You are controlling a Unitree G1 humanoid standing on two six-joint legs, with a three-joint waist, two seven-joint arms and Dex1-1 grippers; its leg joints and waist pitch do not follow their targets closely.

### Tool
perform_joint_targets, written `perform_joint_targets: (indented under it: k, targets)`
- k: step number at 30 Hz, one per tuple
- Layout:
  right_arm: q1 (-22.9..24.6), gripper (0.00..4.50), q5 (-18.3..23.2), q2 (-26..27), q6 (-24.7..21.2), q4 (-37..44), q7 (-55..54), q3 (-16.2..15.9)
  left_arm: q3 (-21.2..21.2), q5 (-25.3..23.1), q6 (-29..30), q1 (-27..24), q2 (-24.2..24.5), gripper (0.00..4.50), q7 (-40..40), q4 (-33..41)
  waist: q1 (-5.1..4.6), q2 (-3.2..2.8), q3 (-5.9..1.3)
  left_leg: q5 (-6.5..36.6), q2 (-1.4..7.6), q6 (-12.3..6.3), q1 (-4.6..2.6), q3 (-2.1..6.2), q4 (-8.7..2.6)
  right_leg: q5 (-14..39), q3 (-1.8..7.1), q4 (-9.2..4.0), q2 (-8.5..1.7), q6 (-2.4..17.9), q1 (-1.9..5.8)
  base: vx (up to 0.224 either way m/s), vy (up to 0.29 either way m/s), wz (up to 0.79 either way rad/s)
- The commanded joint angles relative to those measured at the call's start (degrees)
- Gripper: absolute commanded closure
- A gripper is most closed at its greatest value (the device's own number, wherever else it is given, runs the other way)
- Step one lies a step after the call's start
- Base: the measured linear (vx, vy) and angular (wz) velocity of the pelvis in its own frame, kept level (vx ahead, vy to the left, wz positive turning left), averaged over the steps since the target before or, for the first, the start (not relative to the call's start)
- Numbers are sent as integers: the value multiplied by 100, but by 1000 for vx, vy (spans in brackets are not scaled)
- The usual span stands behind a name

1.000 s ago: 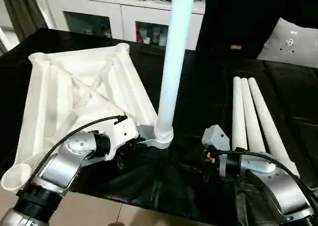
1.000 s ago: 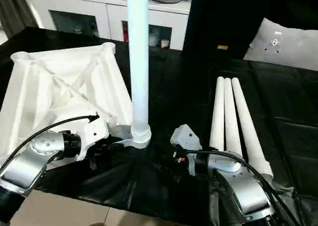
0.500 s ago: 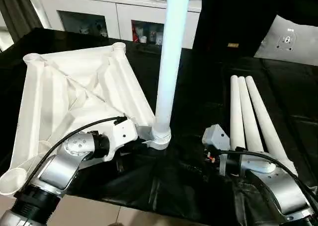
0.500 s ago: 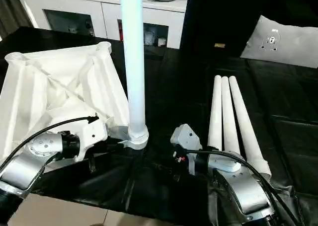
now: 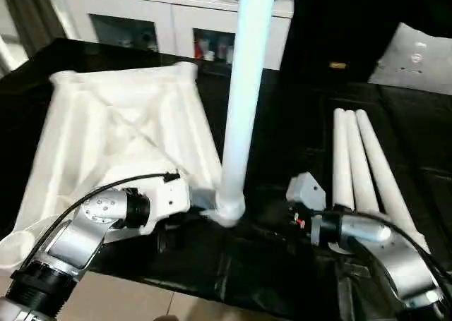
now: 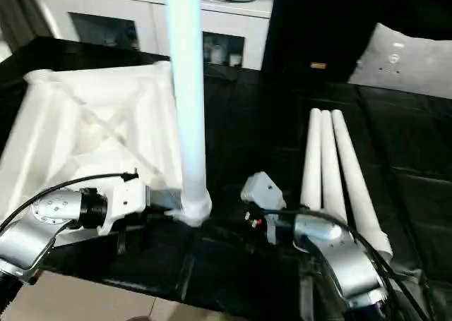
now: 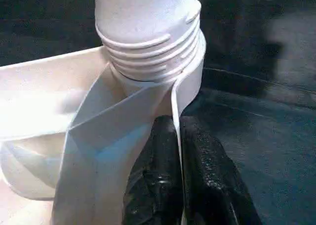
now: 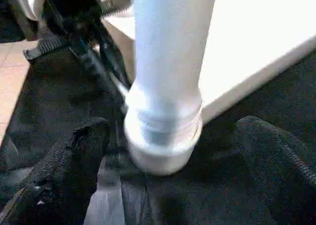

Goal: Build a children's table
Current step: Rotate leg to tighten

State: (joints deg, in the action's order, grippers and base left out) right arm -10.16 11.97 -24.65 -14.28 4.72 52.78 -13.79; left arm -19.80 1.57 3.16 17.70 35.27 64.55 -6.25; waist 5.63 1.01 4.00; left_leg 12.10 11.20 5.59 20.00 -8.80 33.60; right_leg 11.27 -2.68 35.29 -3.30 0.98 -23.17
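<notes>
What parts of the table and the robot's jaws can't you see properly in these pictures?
- Upright leg: its top is cut off by the head views' upper edge.
- Corner socket: whether the leg is screwed fully home is blurred.
- Three loose legs: near ends hidden behind the right arm.

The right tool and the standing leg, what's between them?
Just bare black cloth. In the right wrist view, the right tool is open, its fingers flanking the standing leg without touching.
</notes>
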Motion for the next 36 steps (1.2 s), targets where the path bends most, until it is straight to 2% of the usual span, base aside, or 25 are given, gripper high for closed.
perform_joint_targets:
  k: [1,2,3,4,9,14,29,32,35,36]
  targets:
    - [-74,0,84,2,127,-153,239,-72,-412,-85,-209,30,18,444,341,-62,-27,-96,-332,857,172,-144,-12,-16,-410,496,270,-361,-393,1249,298,0,0,0]
    - [-92,0,105,-1,135,-174,290,-81,-429,-96,-237,48,16,444,371,-90,-14,-69,-346,815,174,-150,-8,-17,-404,483,275,-348,-404,1246,318,0,0,0]
    - [-138,19,126,3,149,-219,353,-93,-454,-109,-290,79,11,449,428,-120,-7,-77,-343,791,179,-147,-6,-14,-407,479,276,-348,-407,1242,318,0,0,0]
    - [-197,30,159,-5,143,-259,457,-117,-475,-127,-324,120,-3,450,464,-139,-3,-49,-351,772,176,-161,-5,-19,-401,493,275,-350,-406,1232,324,0,0,0]
    - [-364,64,231,-48,179,-402,762,-205,-479,-132,-392,219,-52,450,619,-214,9,-56,-369,679,176,-168,-11,-20,-386,494,274,-334,-411,1244,323,0,0,0]
    - [-454,103,255,-45,193,-536,904,-246,-512,-128,-445,258,-56,450,649,-264,28,-54,-398,517,171,-178,0,-25,-363,189,268,-294,-405,1318,342,0,0,0]
    - [-513,219,192,12,239,-784,1074,-329,-471,-137,-454,302,-119,450,645,-406,55,-50,-410,632,168,-122,-6,-28,-350,489,273,-305,-410,1250,341,0,0,0]
    - [-395,235,175,73,119,-737,954,-376,-383,-70,-192,332,-247,450,475,-363,50,-55,-401,638,167,-128,-7,-29,-351,472,271,-303,-400,1271,329,0,0,0]
    - [-274,245,107,197,-119,-681,644,-423,-275,-34,190,380,-425,450,172,-296,49,-55,-378,765,166,-99,-7,-31,-365,710,276,-334,-402,1221,326,0,0,0]
    - [-212,245,-47,480,-379,-757,11,-371,-123,-2,686,447,-688,450,-281,-225,43,-50,-339,934,167,-58,-18,-33,-388,1008,277,-368,-404,1176,303,0,0,0]
